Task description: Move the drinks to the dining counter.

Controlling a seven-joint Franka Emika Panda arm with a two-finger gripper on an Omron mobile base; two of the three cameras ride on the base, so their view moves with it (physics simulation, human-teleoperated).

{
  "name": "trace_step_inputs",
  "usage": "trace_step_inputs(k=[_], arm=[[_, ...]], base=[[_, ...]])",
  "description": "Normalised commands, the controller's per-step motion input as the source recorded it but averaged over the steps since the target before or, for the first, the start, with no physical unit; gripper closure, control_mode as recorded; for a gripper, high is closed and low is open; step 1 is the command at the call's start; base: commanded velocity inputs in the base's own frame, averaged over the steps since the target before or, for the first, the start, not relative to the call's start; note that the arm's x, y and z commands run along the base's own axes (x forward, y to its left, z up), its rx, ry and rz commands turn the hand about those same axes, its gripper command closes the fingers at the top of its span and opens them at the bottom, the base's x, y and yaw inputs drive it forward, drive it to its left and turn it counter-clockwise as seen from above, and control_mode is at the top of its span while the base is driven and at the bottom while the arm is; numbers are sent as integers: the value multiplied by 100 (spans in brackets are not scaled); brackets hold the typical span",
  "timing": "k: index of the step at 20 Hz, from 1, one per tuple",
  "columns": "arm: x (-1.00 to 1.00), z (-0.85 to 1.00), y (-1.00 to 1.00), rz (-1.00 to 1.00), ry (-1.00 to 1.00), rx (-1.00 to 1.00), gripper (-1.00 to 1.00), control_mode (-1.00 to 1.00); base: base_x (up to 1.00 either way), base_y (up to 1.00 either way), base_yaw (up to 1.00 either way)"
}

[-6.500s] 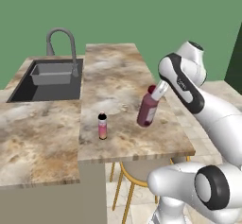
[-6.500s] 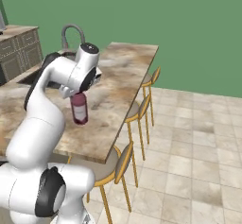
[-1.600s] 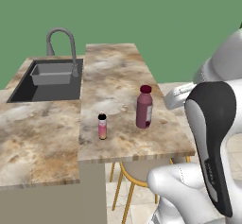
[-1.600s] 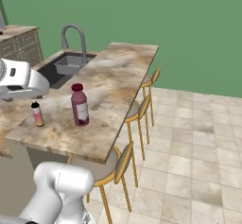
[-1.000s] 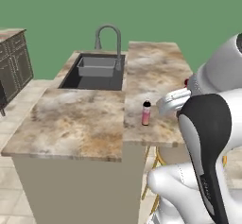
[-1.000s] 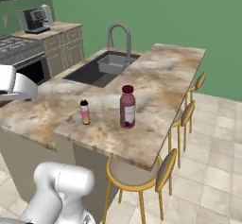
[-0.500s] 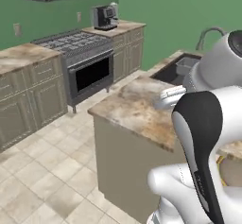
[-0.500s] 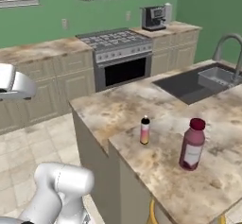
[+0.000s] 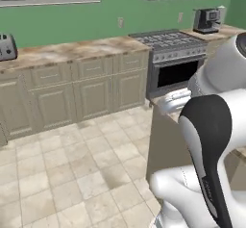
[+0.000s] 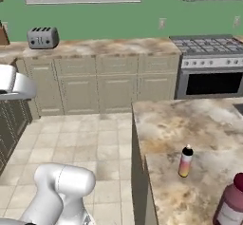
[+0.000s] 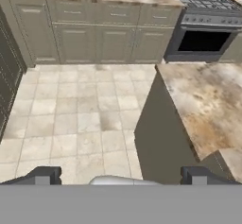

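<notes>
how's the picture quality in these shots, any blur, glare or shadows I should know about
Left base view: soft and slightly blurred, no glare, a faint dark patch on the floor tiles. Right base view: even flat lighting; the pink bottle casts almost no shadow, the maroon bottle is cut by the frame edge. Hand view: evenly lit, the island's side panel in shade, the oven door dark without reflections.

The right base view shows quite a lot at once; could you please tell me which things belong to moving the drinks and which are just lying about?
Job:
- small pink bottle with a black cap, upright on the dining counter
- maroon bottle, at the picture's lower right edge, also on the counter

Lying about:
- toaster on the back counter
- stove
</notes>
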Motion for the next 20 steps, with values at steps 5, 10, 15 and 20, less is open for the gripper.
trace_step_inputs(k=[5, 10, 15, 20], arm=[[0, 0, 0, 0, 0, 0, -100, 100], [0, 0, 0, 0, 0, 0, -100, 100], [0, 0, 0, 0, 0, 0, -100, 100], [0, 0, 0, 0, 0, 0, -100, 100]], base=[[49, 31, 59], [66, 71, 52], [66, 77, 55], [64, 39, 66]])
